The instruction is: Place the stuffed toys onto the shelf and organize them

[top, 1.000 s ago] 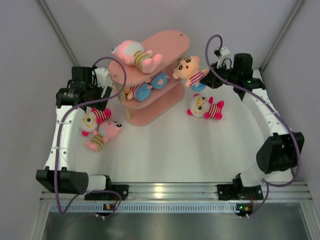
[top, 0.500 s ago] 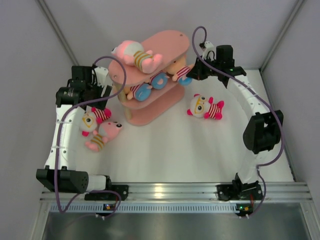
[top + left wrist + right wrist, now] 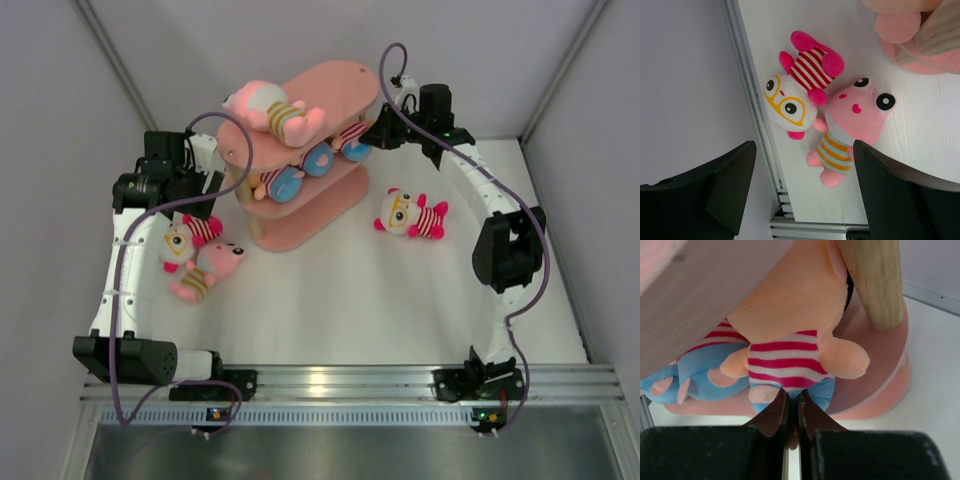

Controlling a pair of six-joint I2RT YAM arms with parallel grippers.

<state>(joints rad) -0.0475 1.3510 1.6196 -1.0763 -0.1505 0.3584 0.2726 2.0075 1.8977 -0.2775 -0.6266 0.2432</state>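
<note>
Right end effector (image 3: 793,402) pinches a striped toy (image 3: 785,357) on the shelf (image 3: 340,85); left end effector (image 3: 804,150) is spread. A white-headed toy (image 3: 787,102) lies beneath.

Cannot see the face of the peach toy (image 3: 785,360), buried under the shelf (image 3: 700,285); from left wrist, only its cropped corner.

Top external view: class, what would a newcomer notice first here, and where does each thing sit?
The pink three-tier shelf stands at the back centre, a pink plush lying on its top board. The right gripper pinches a peach toy in red-white stripes at the middle tier. A white toy with yellow glasses and a pink toy lie on the table below the open left gripper.
</note>
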